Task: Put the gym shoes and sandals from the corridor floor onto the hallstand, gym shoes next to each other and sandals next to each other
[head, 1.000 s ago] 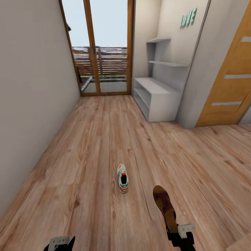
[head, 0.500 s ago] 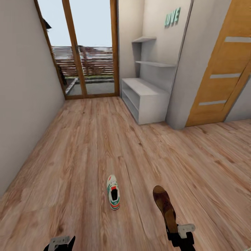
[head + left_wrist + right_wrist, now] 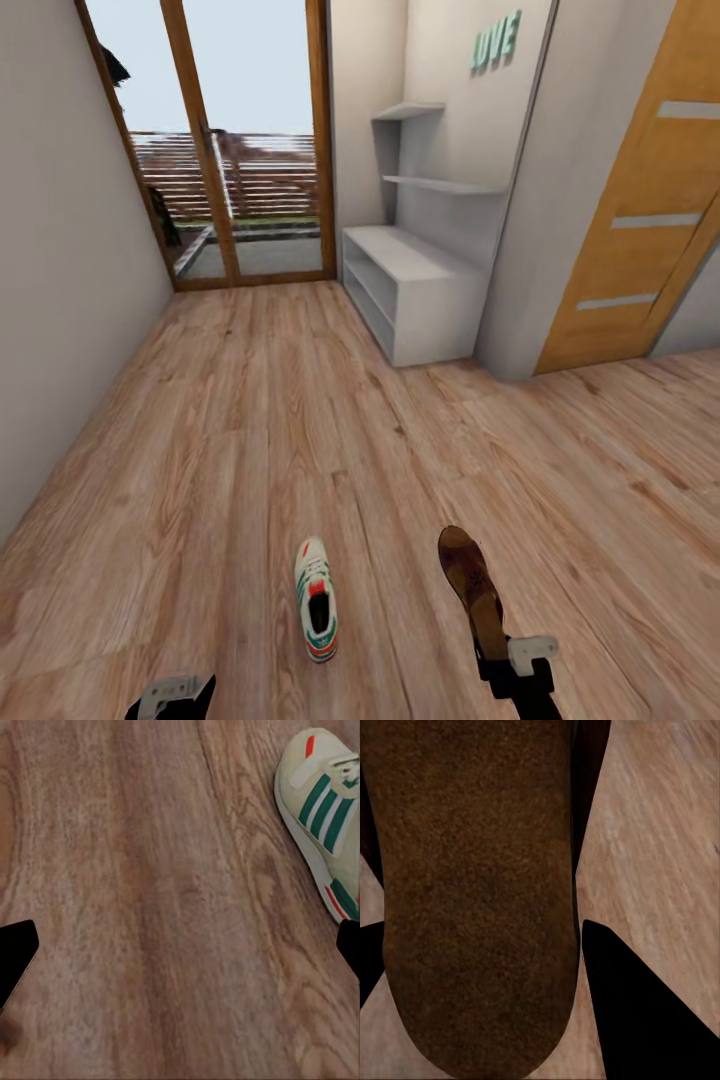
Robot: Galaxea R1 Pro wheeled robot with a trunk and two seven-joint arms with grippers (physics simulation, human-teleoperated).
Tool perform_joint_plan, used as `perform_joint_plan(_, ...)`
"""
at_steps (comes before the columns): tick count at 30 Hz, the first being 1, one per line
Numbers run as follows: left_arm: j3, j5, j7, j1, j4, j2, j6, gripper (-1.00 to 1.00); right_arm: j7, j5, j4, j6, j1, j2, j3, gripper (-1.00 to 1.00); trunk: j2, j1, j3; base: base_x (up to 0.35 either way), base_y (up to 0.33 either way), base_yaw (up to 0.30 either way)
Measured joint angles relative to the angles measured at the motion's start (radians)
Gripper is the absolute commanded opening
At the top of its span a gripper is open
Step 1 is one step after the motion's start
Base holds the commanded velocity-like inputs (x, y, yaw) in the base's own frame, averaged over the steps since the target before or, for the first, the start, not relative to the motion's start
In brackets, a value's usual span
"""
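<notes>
Corridor, wood plank floor [image 3: 300,420]. One sneaker [image 3: 316,600], white with green stripes and red heel, lies flat on the floor boards close before the robot, toe pointing away down the corridor, well apart from the shoe rack [image 3: 410,290]. The shoe rack, low and light grey with open shelves, stands against the right-hand wall at the far end of the floor, beside the glass door [image 3: 240,150]; nothing can be seen on its top. Thin grey wall shelves [image 3: 430,180] hang above it, green letters [image 3: 497,42] higher on the wall. A wooden door [image 3: 640,200] stands further right. One brown sandal [image 3: 470,585] is held off the floor in the right hand [image 3: 520,670], clamped at its heel end, toe pointing forward; the right wrist camera shows its rough brown sole [image 3: 472,892] between the dark fingers [image 3: 645,1005]. Left hand [image 3: 172,696] hangs low over bare floor, fingers spread wide and holding nothing; the sneaker lies just beside it.
</notes>
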Motion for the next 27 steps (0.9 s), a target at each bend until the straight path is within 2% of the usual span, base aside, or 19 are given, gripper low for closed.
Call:
perform_joint_plan(2, -0.001, -0.001, 0.003, -0.002, 0.002, 0.001, 0.003, 1.00, 0.000, 0.000, -0.043, 0.003, -0.001, 0.001, -0.001, -1.00, 0.000, 0.000, 0.000, 0.339, 0.000, -0.001)
perform_joint_plan(4, -0.002, -0.002, 0.018, -0.008, 0.003, 0.002, 0.010, 1.00, 0.001, -0.001, -0.126, 0.020, -0.001, 0.001, -0.001, -1.00, 0.000, 0.000, 0.000, 0.339, 0.000, 0.000)
perform_joint_plan(8, -0.010, -0.005, 0.102, -0.027, -0.004, -0.008, 0.021, 1.00, 0.004, -0.004, -0.353, 0.248, -0.002, 0.001, -0.001, -1.00, 0.000, 0.000, 0.000, 0.216, 0.000, 0.000)
perform_joint_plan(9, -0.012, -0.006, 0.123, -0.061, 0.000, -0.013, 0.040, 1.00, 0.004, -0.006, -0.444, 0.359, -0.005, 0.000, -0.002, -1.00, 0.000, 0.000, 0.000, 0.024, 0.000, 0.000)
perform_joint_plan(10, -0.014, -0.012, 0.132, -0.106, 0.001, -0.020, 0.121, 1.00, 0.004, -0.007, -0.557, 0.451, -0.007, 0.000, -0.003, -1.00, 0.000, 0.001, 0.000, 0.010, 0.000, 0.000)
perform_joint_plan(11, -0.016, -0.025, 0.134, -0.133, 0.001, -0.029, 0.189, 1.00, 0.004, -0.007, -0.611, 0.483, -0.008, 0.000, -0.003, -1.00, 0.000, 0.001, 0.000, 0.006, 0.000, 0.000)
perform_joint_plan(14, -0.017, -0.062, 0.135, -0.156, -0.002, -0.056, 0.233, 1.00, 0.004, -0.007, -0.632, 0.502, -0.008, -0.002, -0.004, -1.00, 0.000, 0.001, 0.000, 0.003, 0.000, 0.000)
perform_joint_plan(15, -0.018, -0.090, 0.136, -0.166, -0.003, -0.071, 0.241, 1.00, 0.003, -0.007, -0.636, 0.510, -0.008, -0.002, -0.006, -1.00, 0.000, 0.001, 0.000, 0.000, 0.000, 0.000)
perform_joint_plan(19, -0.017, -0.152, 0.138, -0.184, -0.001, -0.102, 0.249, 1.00, 0.003, -0.007, -0.640, 0.537, -0.008, -0.004, -0.006, -1.00, 0.000, 0.001, 0.000, 0.000, 0.000, 0.000)
perform_joint_plan(22, -0.016, -0.177, 0.137, -0.189, 0.002, -0.110, 0.250, 1.00, 0.004, -0.007, -0.643, 0.559, -0.008, -0.008, -0.007, -1.00, 0.000, 0.001, 0.000, 0.000, 0.000, 0.000)
perform_joint_plan(27, -0.015, -0.189, 0.128, -0.191, 0.006, -0.113, 0.251, 1.00, 0.004, -0.007, -0.647, 0.575, -0.008, -0.009, -0.006, -1.00, 0.000, 0.001, 0.000, 0.000, 0.000, 0.000)
